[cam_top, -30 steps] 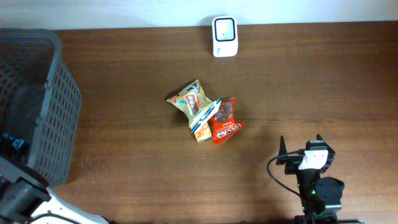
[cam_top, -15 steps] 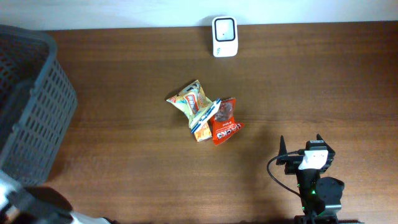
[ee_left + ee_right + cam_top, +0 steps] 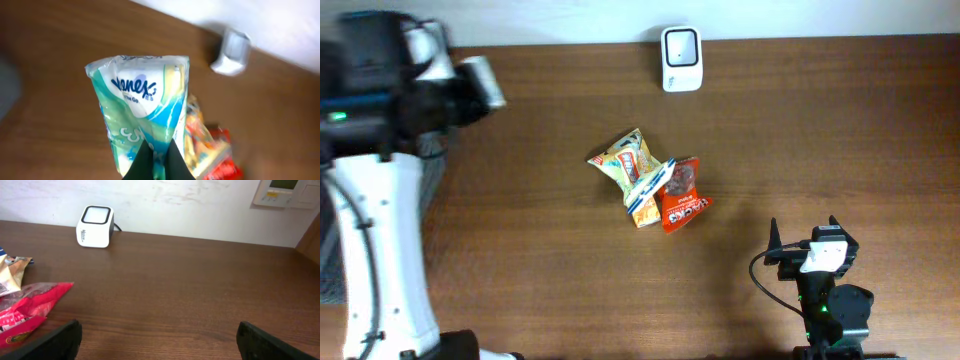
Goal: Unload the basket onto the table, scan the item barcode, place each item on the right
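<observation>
Left wrist view: the tissue pack point(image 3: 142, 120) is seen pinched by one end in the closed left gripper point(image 3: 157, 161), jutting out ahead of the fingertips, with the scanner point(image 3: 231, 51) further ahead and to the right. It is judged light, soft and slick-wrapped, so a firm hold on the crimped end is wanted lest it slip or twist. The right gripper point(image 3: 160, 335) is seen wide open and empty.
</observation>
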`<state>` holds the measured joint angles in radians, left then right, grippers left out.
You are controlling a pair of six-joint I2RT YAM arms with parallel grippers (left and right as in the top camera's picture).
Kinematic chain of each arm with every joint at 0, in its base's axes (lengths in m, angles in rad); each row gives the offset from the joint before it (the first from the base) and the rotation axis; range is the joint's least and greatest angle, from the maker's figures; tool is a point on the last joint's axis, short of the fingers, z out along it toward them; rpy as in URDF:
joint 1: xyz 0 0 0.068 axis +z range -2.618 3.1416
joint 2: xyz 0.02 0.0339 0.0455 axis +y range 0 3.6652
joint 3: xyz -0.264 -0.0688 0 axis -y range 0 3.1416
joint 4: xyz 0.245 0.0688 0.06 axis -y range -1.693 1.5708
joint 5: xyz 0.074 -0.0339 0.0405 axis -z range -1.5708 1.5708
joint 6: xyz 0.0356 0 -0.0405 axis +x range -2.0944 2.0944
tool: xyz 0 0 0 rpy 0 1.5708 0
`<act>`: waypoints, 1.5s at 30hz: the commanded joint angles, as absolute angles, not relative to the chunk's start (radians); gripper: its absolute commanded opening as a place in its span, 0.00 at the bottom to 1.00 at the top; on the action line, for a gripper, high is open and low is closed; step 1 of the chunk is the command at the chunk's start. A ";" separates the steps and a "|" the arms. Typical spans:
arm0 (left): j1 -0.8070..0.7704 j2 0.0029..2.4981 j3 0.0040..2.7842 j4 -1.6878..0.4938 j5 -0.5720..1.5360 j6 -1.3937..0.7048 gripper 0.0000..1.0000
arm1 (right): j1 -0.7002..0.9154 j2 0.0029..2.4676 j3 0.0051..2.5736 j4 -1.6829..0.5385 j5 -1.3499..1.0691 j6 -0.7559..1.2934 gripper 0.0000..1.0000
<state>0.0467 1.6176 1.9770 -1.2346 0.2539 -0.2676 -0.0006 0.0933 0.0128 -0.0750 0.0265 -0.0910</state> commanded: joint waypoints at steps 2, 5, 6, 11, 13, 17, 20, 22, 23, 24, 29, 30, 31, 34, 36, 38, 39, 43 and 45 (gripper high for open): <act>-0.179 1.697 1.977 -1.302 0.266 -0.230 0.00 | 0.006 0.088 0.006 -0.079 0.035 -0.097 0.98; -0.325 1.860 1.977 -1.314 0.266 -0.230 0.00 | 0.006 0.088 0.006 -0.079 0.035 -0.097 0.98; -0.361 1.909 1.977 -1.310 0.266 -0.230 0.02 | 0.006 0.088 0.006 -0.079 0.035 -0.097 0.98; -0.397 1.988 2.007 -1.307 0.266 -0.229 0.77 | 0.006 0.088 0.006 -0.079 0.035 -0.097 0.98; -0.370 1.980 2.102 -1.361 0.263 -0.192 0.79 | 0.006 0.088 0.006 -0.079 0.035 -0.097 0.98; -0.256 1.978 2.445 -1.672 -0.129 -0.270 0.80 | 0.006 0.088 0.006 -0.079 0.035 -0.097 0.98; -0.111 1.902 2.479 -1.688 -0.321 -0.307 0.80 | 0.006 0.088 0.006 -0.079 0.035 -0.097 0.98; 0.022 1.859 2.479 -1.688 -0.371 -0.329 0.57 | 0.006 0.088 0.006 -0.079 0.035 -0.097 0.98; 0.108 1.842 2.479 -1.688 -0.370 -0.332 0.16 | 0.006 0.088 0.006 -0.079 0.035 -0.097 0.98; 0.185 1.835 2.479 -1.688 -0.370 -0.353 0.01 | 0.006 0.088 0.006 -0.079 0.035 -0.097 0.99; 0.538 1.835 2.330 -1.684 -0.390 -0.461 0.00 | 0.006 0.088 0.006 -0.079 0.035 -0.097 0.99; 0.571 1.835 2.297 -1.681 -0.390 -0.474 0.00 | 0.006 0.088 0.006 -0.079 0.035 -0.097 0.98; 0.595 1.835 2.275 -1.682 -0.389 -0.480 0.00 | 0.006 0.088 0.006 -0.079 0.035 -0.097 0.98; 0.666 1.835 2.154 -1.688 -0.389 -0.485 0.00 | 0.006 0.088 0.006 -0.079 0.035 -0.097 0.98; 0.666 1.835 2.110 -1.688 -0.342 -0.471 0.00 | 0.006 0.088 0.006 -0.079 0.035 -0.097 0.98; 0.666 1.835 2.109 -1.688 -0.225 -0.403 0.00 | 0.006 0.088 0.006 -0.079 0.035 -0.097 0.98; 0.666 1.835 2.108 -1.688 -0.196 -0.387 0.00 | 0.006 0.088 0.006 -0.079 0.035 -0.097 0.98; 0.666 1.834 2.108 -1.688 -0.054 -0.342 0.00 | 0.006 0.088 0.006 -0.079 0.035 -0.097 0.99; 0.666 1.827 2.108 -1.688 0.038 -0.307 0.00 | 0.006 0.088 0.006 -0.079 0.035 -0.097 0.99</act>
<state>0.6685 1.8477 2.1109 -1.6859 -0.0948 -0.3588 -0.0006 0.0937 0.0128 -0.0750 0.0265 -0.0906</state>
